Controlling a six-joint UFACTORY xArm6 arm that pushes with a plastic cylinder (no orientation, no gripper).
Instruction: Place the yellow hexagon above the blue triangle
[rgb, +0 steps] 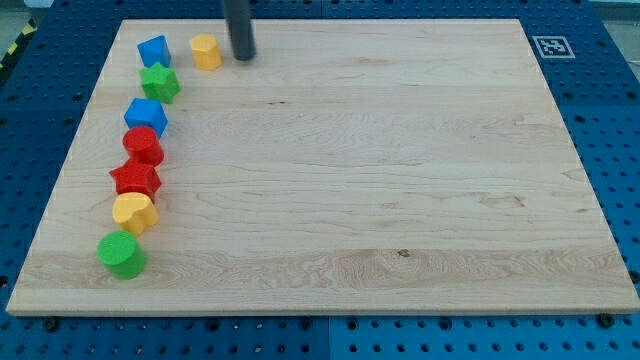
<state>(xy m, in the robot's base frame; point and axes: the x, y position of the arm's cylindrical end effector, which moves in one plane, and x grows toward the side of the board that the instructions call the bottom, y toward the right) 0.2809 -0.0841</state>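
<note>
While just right of yellow hexagon (205, 50), my tip (242, 57), touching nothing.

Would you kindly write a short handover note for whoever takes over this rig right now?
My tip rests on the board near the view's top, just right of the yellow hexagon, apart from it.
The blue triangle sits to the hexagon's left, at about the same height, above the green star.
Done: hexagon brought near the triangle.
Left: the hexagon is beside it, not above; push it up and left, though little board remains there.
</note>
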